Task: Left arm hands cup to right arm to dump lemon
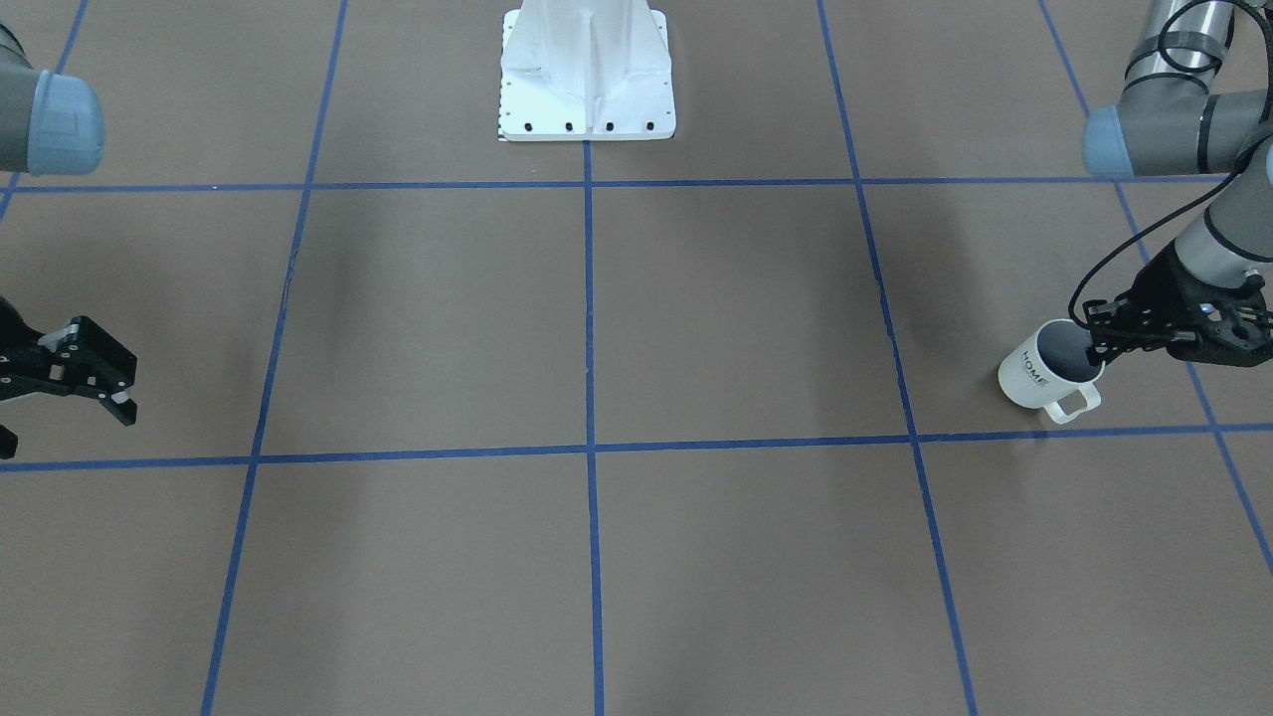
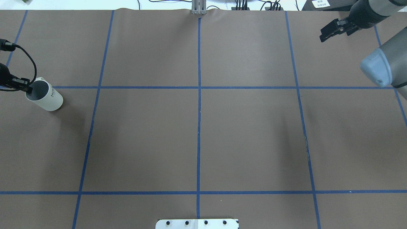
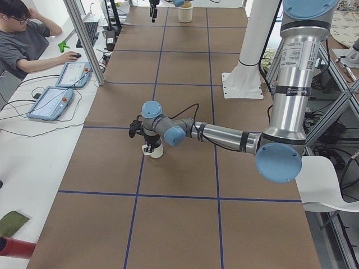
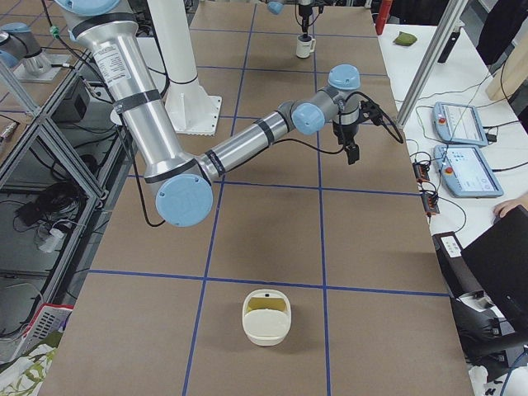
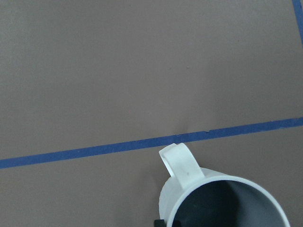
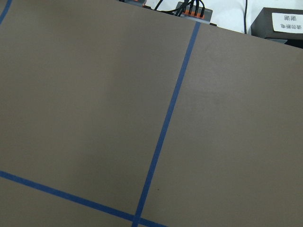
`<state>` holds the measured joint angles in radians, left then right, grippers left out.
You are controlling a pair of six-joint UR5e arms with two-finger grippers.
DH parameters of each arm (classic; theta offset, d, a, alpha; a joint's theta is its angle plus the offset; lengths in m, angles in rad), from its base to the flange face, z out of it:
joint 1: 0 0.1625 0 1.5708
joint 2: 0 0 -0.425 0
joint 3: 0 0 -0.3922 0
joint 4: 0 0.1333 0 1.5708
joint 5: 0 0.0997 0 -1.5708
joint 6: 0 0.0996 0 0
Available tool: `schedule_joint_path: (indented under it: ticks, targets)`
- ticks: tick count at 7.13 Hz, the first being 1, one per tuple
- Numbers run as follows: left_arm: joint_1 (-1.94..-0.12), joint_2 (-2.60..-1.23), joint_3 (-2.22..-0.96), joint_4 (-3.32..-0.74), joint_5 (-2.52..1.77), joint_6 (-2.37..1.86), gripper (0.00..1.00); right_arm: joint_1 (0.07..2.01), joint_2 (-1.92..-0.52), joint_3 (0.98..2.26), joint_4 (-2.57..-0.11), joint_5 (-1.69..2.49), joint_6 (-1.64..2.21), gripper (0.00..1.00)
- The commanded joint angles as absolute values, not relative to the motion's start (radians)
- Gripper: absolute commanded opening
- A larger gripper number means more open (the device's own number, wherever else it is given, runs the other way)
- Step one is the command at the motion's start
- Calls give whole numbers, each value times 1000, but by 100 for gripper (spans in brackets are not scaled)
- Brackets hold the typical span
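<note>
The cup (image 1: 1039, 373), a white mug with "HOME" lettering, hangs tilted near the table's left end, its handle towards the operators' side. My left gripper (image 1: 1096, 353) is shut on its rim, one finger inside and one outside. From overhead the cup (image 2: 46, 97) shows a grey inside, with the left gripper (image 2: 28, 89) at its rim. The left wrist view looks down on the cup (image 5: 208, 189) and its handle. No lemon shows in any view. My right gripper (image 1: 131, 393) hovers open and empty at the far right end, seen from overhead as the right gripper (image 2: 321, 35).
The white robot base (image 1: 587, 89) stands at the middle of the robot's side. A cream bowl (image 4: 266, 318) with a yellowish inside sits at the right end. Blue tape lines (image 2: 199, 95) cross the brown table. A person (image 3: 25, 42) sits at a side desk with tablets.
</note>
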<state>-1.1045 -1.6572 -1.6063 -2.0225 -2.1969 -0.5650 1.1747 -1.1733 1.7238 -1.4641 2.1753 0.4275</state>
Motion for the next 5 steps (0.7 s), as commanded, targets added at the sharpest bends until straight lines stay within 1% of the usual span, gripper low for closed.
schedule_joint_path:
  ticks: [1,2,3,4,5]
  targets:
    - [-1103,-1654,-1605,-2028,-2197,-566,39,1187,-1192,1723,-1468,2183,410,100]
    - [-1104,-1654,-1606,-2028,-2197,-566,49,1187,-1204,1721,-1467,2183,407,100]
    - [-1106,-1655,-1617,-2023,-2198,-565,84,1199,-1218,1718,-1468,2183,405,100]
    - [-1153,-1660,-1632,-2014,-2204,-563,100,1230,-1219,1710,-1489,2183,405,100]
    - [-1207,-1660,-1628,-1997,-2223,-496,100,1262,-1220,1710,-1534,2186,399,100]
